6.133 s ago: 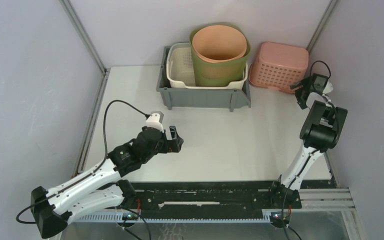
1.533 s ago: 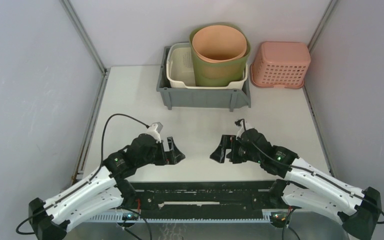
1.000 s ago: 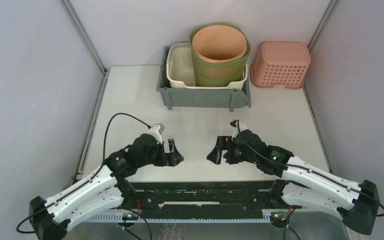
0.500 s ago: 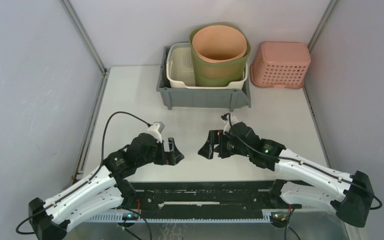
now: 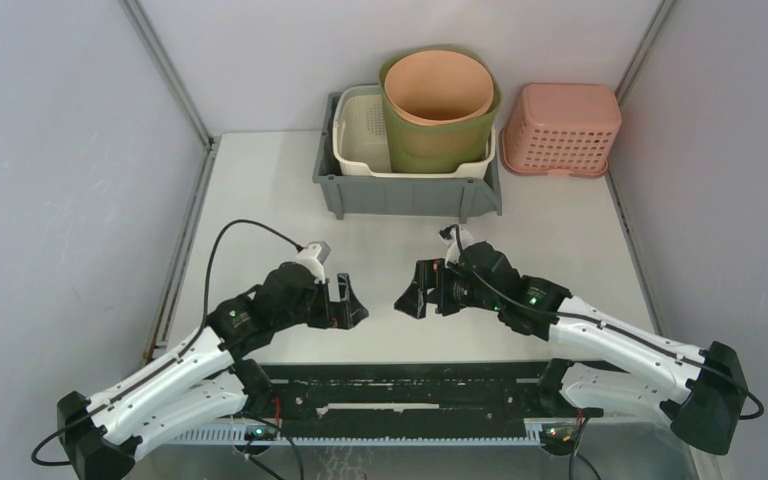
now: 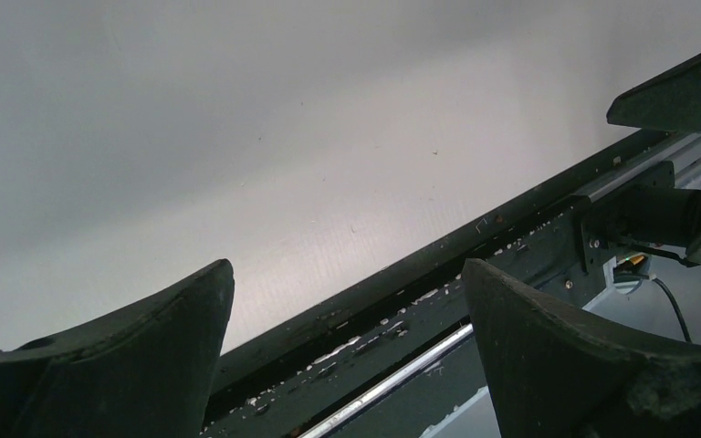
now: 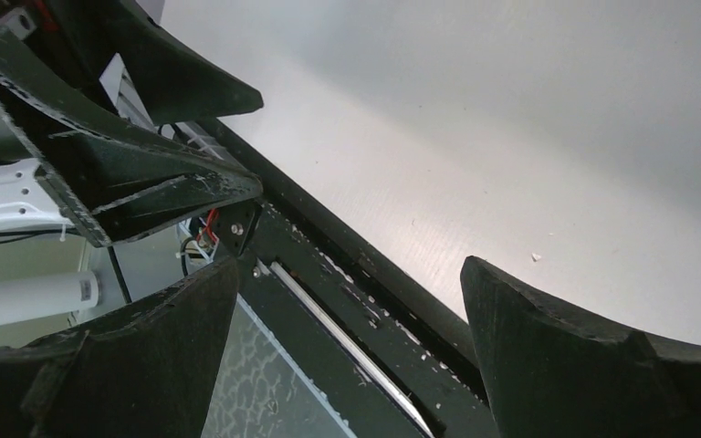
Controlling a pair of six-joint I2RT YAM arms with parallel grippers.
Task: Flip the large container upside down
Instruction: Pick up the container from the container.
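The pink lattice container (image 5: 560, 128) stands at the back right of the table with its closed bottom facing up and its rim down. Both arms are far from it, low over the near middle of the table. My left gripper (image 5: 353, 302) is open and empty, pointing right. My right gripper (image 5: 407, 295) is open and empty, pointing left, a short gap from the left one. The left wrist view shows my left gripper (image 6: 347, 265) with only bare table and the black rail (image 6: 438, 274) between its jaws. In the right wrist view my right gripper (image 7: 349, 265) looks the same, with the left gripper's fingers (image 7: 146, 182) ahead.
A grey bin (image 5: 405, 190) at the back centre holds a white perforated basket (image 5: 360, 135) and a green bucket (image 5: 440, 100) with an orange liner. Grey walls close in both sides. The black rail (image 5: 410, 385) runs along the near edge.
Six seconds ago the right gripper was at the pink container; it has since come to the near middle. In the last second it slid left toward the left gripper.
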